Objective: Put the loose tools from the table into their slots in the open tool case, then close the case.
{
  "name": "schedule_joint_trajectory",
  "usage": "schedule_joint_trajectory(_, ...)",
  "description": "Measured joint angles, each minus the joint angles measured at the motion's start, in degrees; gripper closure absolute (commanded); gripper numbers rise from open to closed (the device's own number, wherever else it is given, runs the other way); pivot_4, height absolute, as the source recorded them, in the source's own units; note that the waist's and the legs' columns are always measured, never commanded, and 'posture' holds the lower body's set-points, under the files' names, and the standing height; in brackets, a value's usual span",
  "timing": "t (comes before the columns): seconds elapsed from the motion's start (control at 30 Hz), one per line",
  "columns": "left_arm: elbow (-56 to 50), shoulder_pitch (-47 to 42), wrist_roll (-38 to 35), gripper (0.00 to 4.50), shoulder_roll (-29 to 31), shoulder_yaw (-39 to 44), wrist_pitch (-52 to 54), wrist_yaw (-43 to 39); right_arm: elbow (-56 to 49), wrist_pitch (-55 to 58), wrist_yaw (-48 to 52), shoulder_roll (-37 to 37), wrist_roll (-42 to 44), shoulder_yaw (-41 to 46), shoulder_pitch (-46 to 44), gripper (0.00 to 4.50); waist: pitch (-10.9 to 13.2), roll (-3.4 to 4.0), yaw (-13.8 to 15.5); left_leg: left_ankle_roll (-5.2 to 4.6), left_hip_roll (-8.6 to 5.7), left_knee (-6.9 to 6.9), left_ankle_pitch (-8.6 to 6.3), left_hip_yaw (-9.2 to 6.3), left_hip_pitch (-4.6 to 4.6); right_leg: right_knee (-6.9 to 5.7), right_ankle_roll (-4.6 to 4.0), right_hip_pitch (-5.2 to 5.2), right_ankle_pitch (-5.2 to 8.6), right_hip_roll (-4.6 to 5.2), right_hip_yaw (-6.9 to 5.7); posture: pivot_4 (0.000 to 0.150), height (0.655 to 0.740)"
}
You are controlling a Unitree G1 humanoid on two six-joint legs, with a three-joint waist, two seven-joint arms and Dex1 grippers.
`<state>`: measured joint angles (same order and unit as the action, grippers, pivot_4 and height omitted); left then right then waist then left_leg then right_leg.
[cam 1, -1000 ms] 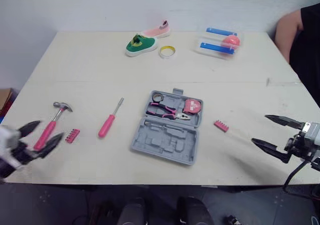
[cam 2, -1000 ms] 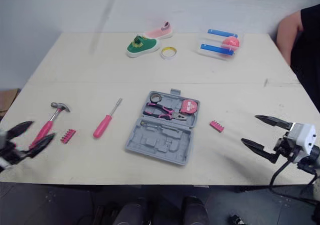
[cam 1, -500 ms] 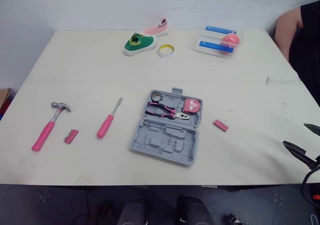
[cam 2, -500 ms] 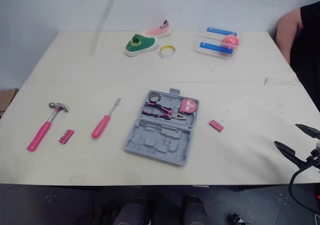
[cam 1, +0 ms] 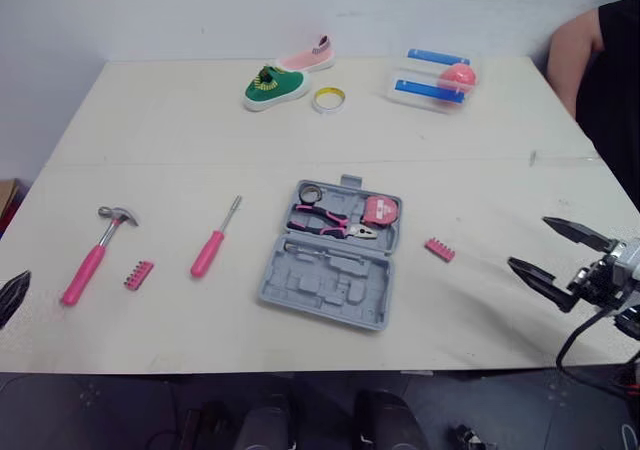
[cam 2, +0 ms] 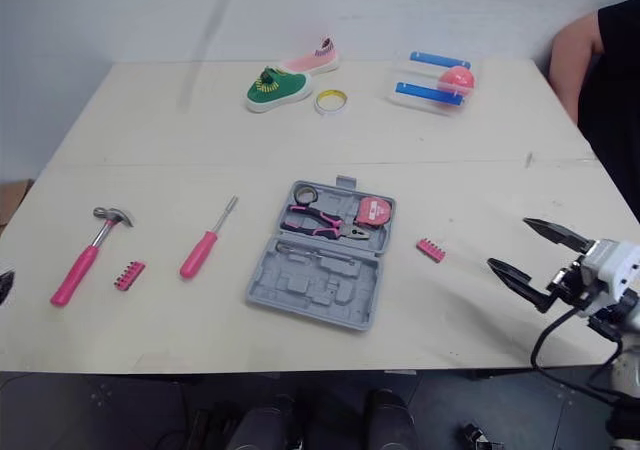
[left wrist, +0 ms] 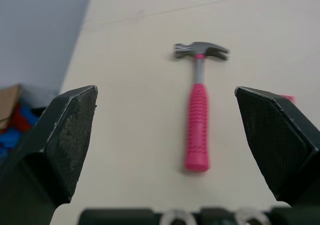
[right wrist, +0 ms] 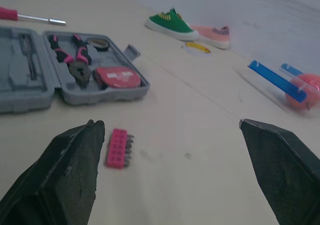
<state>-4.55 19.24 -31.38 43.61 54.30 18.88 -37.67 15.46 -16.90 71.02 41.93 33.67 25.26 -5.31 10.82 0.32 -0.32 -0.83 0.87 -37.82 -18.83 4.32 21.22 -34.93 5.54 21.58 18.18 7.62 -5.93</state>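
The grey tool case (cam 1: 335, 265) lies open mid-table, with pliers (cam 1: 335, 223), a pink tape measure (cam 1: 381, 211) and a small roll in its far half. On the table to its left lie a pink screwdriver (cam 1: 214, 244), a pink bit holder (cam 1: 139, 274) and a pink-handled hammer (cam 1: 92, 256). A second pink bit holder (cam 1: 440, 249) lies right of the case. My right gripper (cam 1: 530, 242) hovers open right of that holder, fingers empty. My left gripper (left wrist: 165, 92) is open at the table's left edge, short of the hammer (left wrist: 198, 110).
At the back stand a green shoe (cam 1: 274, 86), a pink shoe (cam 1: 310, 58), a yellow tape roll (cam 1: 327, 99) and a clear tray (cam 1: 435, 78) with blue bars and a pink ball. A person (cam 1: 600, 60) sits at the far right corner.
My left gripper has pulled back from the hammer's handle to the table's left edge. My right gripper sank toward the front-right edge, then rose and came back inward. The tools have not moved.
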Motion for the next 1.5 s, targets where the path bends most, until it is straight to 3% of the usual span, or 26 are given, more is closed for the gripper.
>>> schedule_joint_trajectory(0.3, -1.1, -6.6, -1.1, 0.05, 9.4, -7.4, 20.5, 4.7, -19.8, 10.3, -3.8, -4.4, 4.9, -5.5, -0.3, 0.0, 0.0, 0.01, 0.1, -0.02, -0.01, 0.0, 0.1, 0.0, 0.0, -0.1, 0.0, 0.01, 0.0, -0.04, 0.0, 0.15, 0.74)
schedule_joint_trajectory(0.47, 8.6, -14.5, 0.4, 0.05, 15.4, -16.2, 27.4, 2.6, -26.6, 12.7, -4.7, -7.0, 6.1, -9.4, -0.9, 0.0, 0.0, 0.01, 0.1, 0.06, -0.01, 0.05, 0.15, 0.0, 0.01, -0.14, 0.0, 0.06, 0.0, -0.09, -0.01, 0.15, 0.74)
schedule_joint_trajectory(0.7, 27.9, -26.4, 7.0, 0.05, 15.8, -27.4, 19.3, -2.2, -26.2, 12.9, -2.9, -7.8, 5.9, -11.2, -1.3, 0.0, 0.0, -0.09, 0.1, -0.17, -0.04, 0.21, 0.27, 0.08, 0.03, -0.24, 0.01, 0.12, 0.0, -0.11, -0.08, 0.15, 0.74)
schedule_joint_trajectory(1.0, 38.4, -35.6, 12.3, 0.05, 15.1, -34.5, 13.6, -4.8, -26.2, 12.4, -2.0, -8.2, 5.9, -11.3, -1.3, 0.0, 0.0, -0.19, 0.2, -0.27, -0.05, 0.16, 0.3, 0.46, -0.03, -0.53, 0.02, 0.27, -0.01, -0.07, -0.25, 0.15, 0.74)
schedule_joint_trajectory(1.07, 39.1, -36.7, 13.3, 0.3, 15.0, -35.5, 13.4, -4.9, -26.9, 13.1, -2.2, -8.2, 5.9, -11.4, -1.4, 0.0, 0.0, -0.19, 0.2, -0.29, -0.05, 0.16, 0.33, 0.64, -0.09, -0.69, 0.03, 0.38, -0.02, -0.06, -0.24, 0.15, 0.74)
schedule_joint_trajectory(1.13, 40.1, -37.3, 13.9, 0.97, 14.8, -36.2, 12.9, -5.1, -28.6, 14.1, -2.9, -8.2, 5.9, -11.5, -1.4, 0.0, 0.0, -0.19, 0.2, -0.3, -0.05, 0.15, 0.38, 0.83, -0.16, -0.86, 0.06, 0.5, -0.03, -0.04, -0.21, 0.15, 0.74)
schedule_joint_trajectory(1.37, 42.4, -37.8, 14.4, 3.86, 13.9, -36.4, 12.9, -6.7, -33.7, 19.6, -4.4, -7.3, 8.0, -12.0, -2.6, 0.0, -0.1, 0.03, 0.2, -0.28, -0.06, 0.12, 0.43, 1.14, -0.14, -1.01, 0.06, 0.87, -0.03, 0.05, 0.01, 0.15, 0.74)
schedule_joint_trajectory(1.5, 42.6, -37.5, 13.8, 3.98, 12.5, -33.6, 10.2, -6.4, -34.7, 21.1, -5.0, -6.8, 8.4, -12.0, -2.8, 0.0, -0.1, 0.05, 0.3, -0.29, -0.06, 0.11, 0.44, 1.16, -0.14, -1.01, 0.06, 0.88, -0.03, 0.06, 0.01, 0.15, 0.74)
